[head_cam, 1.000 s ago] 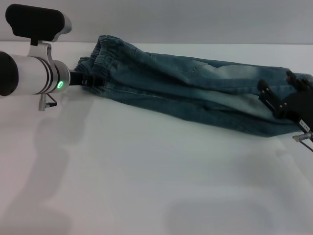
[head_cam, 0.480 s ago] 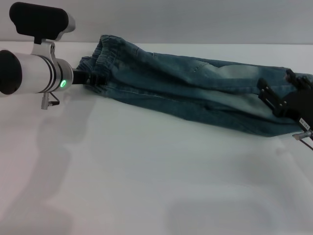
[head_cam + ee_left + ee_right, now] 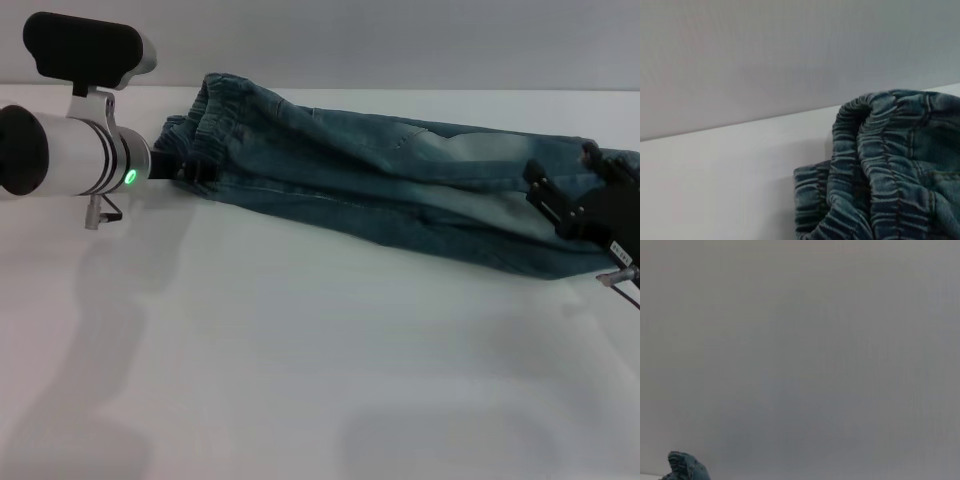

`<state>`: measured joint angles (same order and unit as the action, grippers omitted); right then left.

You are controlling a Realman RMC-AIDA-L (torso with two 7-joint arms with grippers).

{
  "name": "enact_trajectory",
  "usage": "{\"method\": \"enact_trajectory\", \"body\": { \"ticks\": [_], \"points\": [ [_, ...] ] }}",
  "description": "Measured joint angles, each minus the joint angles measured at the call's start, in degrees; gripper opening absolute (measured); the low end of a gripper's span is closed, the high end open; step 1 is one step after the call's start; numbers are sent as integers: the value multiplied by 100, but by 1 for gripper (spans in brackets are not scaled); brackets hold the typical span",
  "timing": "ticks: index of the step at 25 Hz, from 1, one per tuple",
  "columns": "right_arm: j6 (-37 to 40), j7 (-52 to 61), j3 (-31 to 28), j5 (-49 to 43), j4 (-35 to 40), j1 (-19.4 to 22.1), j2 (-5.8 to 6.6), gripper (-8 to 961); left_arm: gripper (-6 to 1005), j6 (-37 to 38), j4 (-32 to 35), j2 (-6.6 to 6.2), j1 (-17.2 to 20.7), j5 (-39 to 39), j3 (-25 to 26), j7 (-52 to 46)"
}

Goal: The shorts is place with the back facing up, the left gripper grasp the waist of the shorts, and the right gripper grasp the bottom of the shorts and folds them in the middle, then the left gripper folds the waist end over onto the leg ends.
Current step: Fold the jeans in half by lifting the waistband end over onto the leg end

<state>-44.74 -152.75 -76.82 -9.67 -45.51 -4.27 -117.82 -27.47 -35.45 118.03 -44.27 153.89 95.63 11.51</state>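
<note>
Between our two grippers the denim shorts (image 3: 400, 190) lie stretched across the white table (image 3: 300, 380), folded lengthwise. Our left gripper (image 3: 182, 165) sits at the gathered elastic waist (image 3: 875, 165), its tip buried in the cloth; we cannot tell whether its fingers are together or apart. Our right gripper (image 3: 585, 205) hovers over the leg ends at the far side, and its fingers are apart.

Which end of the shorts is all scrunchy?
The waist end, by the left gripper. Its elastic band is ruffled; the leg end, by the right gripper, lies smooth.
</note>
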Motion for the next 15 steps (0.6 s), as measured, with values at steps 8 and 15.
{"method": "enact_trajectory", "body": {
  "ticks": [8,15],
  "points": [
    [-4,17,-13,-130,-57,13,5,703,725,-17,48,0,-55,-17,0,0],
    [-2,17,-30,-136,-63,8,5,705,690,-21,48,4,-62,-52,-13,0]
  ]
}}
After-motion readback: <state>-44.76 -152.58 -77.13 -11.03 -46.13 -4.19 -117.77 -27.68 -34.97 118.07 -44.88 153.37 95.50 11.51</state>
